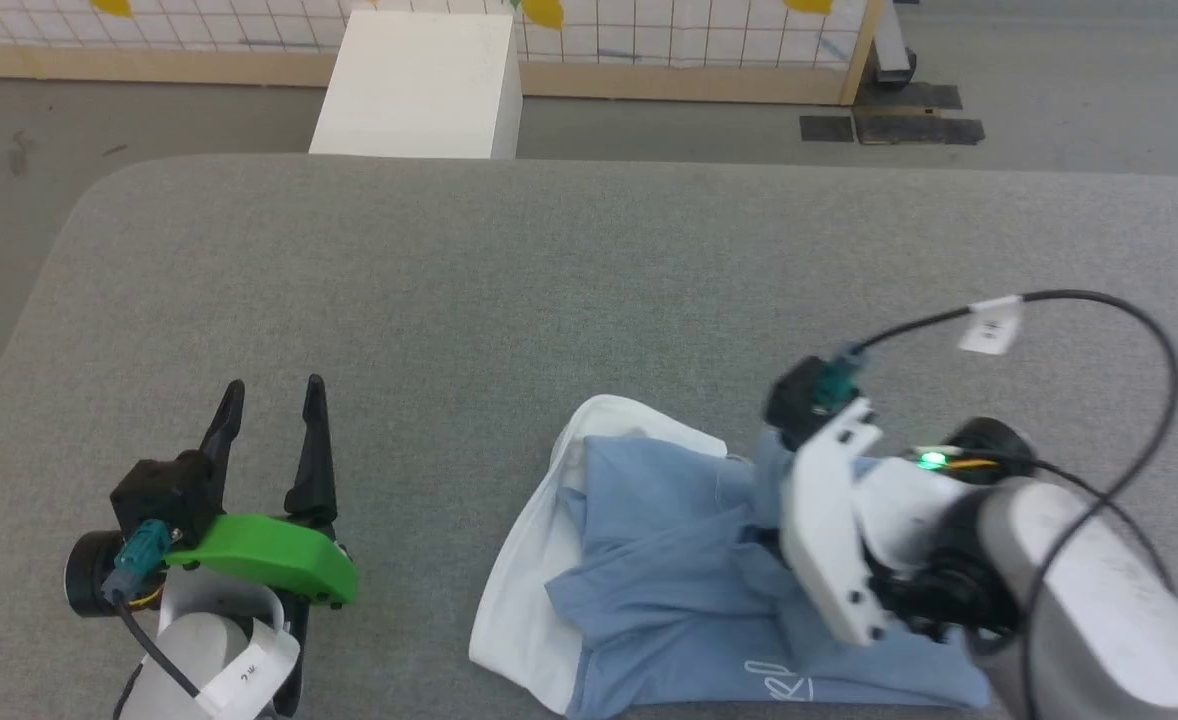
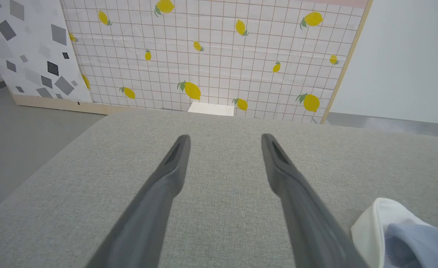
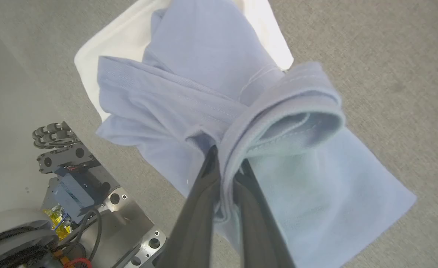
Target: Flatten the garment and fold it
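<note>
Garment (image 1: 649,540): light-blue knit top, white lining exposed along its left edge, small white script logo partly visible at the near hem. Condition: crumpled, bunched in loose folds, neither flattened nor folded. Location: near right part of the grey surface (image 1: 509,280), resting on it. One rolled blue fold is raised, pinched between the fingers of the right gripper (image 3: 226,163)

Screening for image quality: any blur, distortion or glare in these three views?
Head view: evenly lit, right gripper motion-blurred, no glare on the garment. Left wrist view: the grid on the lemon-print backdrop bows slightly; the left hand softens toward the lens. Right wrist view: the right hand blurs close up, garment seams readable.
</note>
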